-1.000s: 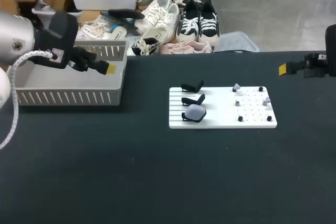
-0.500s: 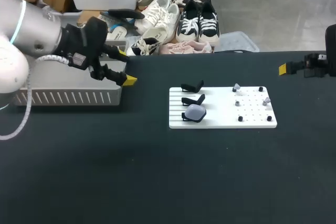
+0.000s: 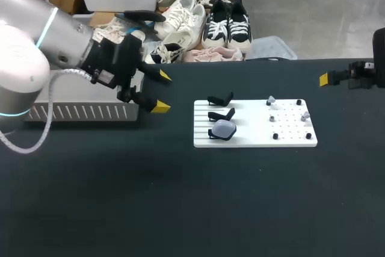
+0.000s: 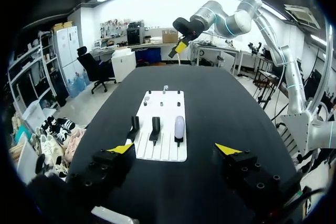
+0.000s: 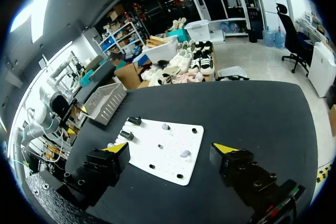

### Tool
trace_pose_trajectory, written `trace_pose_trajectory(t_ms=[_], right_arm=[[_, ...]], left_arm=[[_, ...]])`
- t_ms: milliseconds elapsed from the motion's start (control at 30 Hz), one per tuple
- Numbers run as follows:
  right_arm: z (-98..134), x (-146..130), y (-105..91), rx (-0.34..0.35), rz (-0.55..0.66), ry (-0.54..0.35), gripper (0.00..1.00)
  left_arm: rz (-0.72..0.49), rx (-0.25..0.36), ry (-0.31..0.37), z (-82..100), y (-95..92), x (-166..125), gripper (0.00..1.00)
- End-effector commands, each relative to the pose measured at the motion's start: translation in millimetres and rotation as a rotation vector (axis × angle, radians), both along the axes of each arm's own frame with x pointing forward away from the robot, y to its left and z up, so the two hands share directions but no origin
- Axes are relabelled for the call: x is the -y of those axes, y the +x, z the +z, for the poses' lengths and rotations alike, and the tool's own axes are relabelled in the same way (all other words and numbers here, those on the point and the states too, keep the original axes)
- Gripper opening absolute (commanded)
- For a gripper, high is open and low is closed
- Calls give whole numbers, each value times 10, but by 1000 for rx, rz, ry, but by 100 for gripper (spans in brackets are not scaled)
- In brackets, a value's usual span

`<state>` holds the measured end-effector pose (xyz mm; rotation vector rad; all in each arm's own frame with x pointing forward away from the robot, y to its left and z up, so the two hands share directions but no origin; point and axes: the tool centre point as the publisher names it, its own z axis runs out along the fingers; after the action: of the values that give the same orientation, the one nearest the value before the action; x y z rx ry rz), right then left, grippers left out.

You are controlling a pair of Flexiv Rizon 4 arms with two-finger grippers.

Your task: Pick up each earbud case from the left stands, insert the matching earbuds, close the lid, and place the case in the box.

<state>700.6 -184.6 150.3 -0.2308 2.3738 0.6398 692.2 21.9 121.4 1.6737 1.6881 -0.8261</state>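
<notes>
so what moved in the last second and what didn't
The left gripper swung out from over the grey basket toward the white board, and is open and empty. Nothing was picked up or let go. The right gripper, the earbud case and the earbuds on the board stayed put.

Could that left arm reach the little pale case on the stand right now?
Probably yes. The left claw is open and points toward the case, with only bare black table between them.
</notes>
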Motion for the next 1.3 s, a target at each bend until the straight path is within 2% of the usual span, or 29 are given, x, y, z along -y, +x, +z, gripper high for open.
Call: trace_pose_trajectory(t_ms=[33, 233, 533, 733, 1033, 1100, 1300], right_arm=[[-8, 14, 9, 0, 6, 4, 100], [-8, 14, 9, 0, 6, 4, 100], [-8, 14, 9, 0, 6, 4, 100], [-8, 14, 9, 0, 6, 4, 100], [-8, 14, 9, 0, 6, 4, 100], [-8, 14, 9, 0, 6, 4, 100], [-8, 14, 9, 0, 6, 4, 100]], left_arm=[[3, -9, -3, -140, 35, 116, 100], [31, -15, -7, -298, -10, 232, 100], [53, -16, -38, -430, 3, 328, 100], [31, -21, -68, -478, -3, 428, 100], [-15, -48, -92, -645, -44, 601, 100], [-24, -27, -101, -658, -69, 634, 100], [-36, 1, -107, -750, -101, 725, 87]])
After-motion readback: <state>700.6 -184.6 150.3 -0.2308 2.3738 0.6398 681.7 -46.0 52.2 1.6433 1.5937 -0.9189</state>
